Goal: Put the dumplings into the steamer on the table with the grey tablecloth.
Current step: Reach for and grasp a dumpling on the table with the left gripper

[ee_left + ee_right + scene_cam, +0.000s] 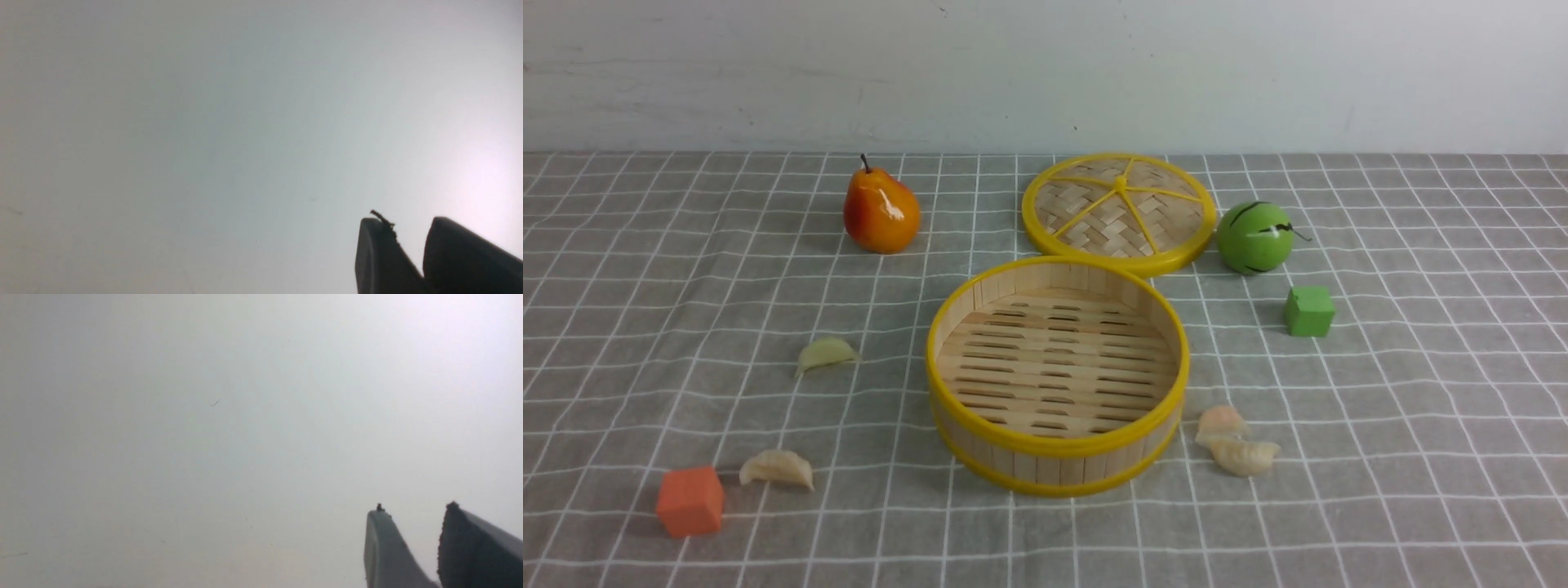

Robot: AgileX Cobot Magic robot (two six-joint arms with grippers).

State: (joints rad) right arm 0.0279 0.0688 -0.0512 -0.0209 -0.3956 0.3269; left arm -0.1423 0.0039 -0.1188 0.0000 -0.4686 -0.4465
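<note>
Left gripper [404, 222] and right gripper [414, 509], tips slightly parted and empty, face blank wall; left dumplings [777, 469] and right dumplings [1245, 456] flank the steamer [1054, 469], a pair nearer each arm.

— What is being shown of the left gripper [404, 223]?

— Two tapered fingers [380, 261] are being shown. Both are being rendered almost black, with blunt, rounded tips. A short frayed thread [384, 222] is being seen sticking up from one tip.

— And of the right gripper [414, 510]?

— Two tapered fingers [384, 551] are again being shown. One is being rendered smooth and grey, with a tiny dark speck [380, 506] being carried on its tip. The other is being seen darker, and its edge is being shown as rough and grainy.
</note>
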